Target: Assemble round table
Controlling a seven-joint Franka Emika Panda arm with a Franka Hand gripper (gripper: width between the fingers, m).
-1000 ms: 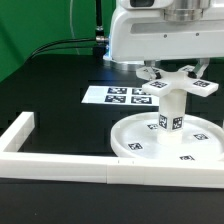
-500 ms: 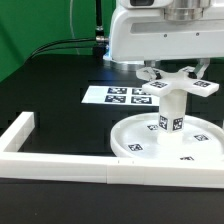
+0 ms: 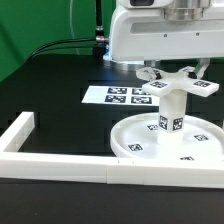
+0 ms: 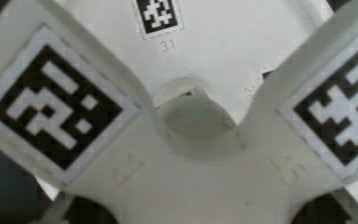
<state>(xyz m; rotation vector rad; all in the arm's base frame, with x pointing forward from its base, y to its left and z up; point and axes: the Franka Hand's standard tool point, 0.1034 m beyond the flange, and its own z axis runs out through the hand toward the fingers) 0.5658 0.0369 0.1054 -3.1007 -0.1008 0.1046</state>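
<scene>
leg (image 3: 170, 112) upright on disc (image 3: 135, 146), long axis vertical; cross (image 3: 186, 86) level on top (tags up) | gripper (image 3: 172, 72) over cross; grip: can't tell

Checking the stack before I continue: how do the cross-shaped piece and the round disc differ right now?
The round disc lies flat on the table; the cross-shaped piece sits raised atop the upright leg. The disc is a wide rimmed circle; the cross-shaped piece is smaller, with arms. The disc bears the leg; the cross-shaped piece bears nothing. Both are white with black-and-white square tags.
</scene>
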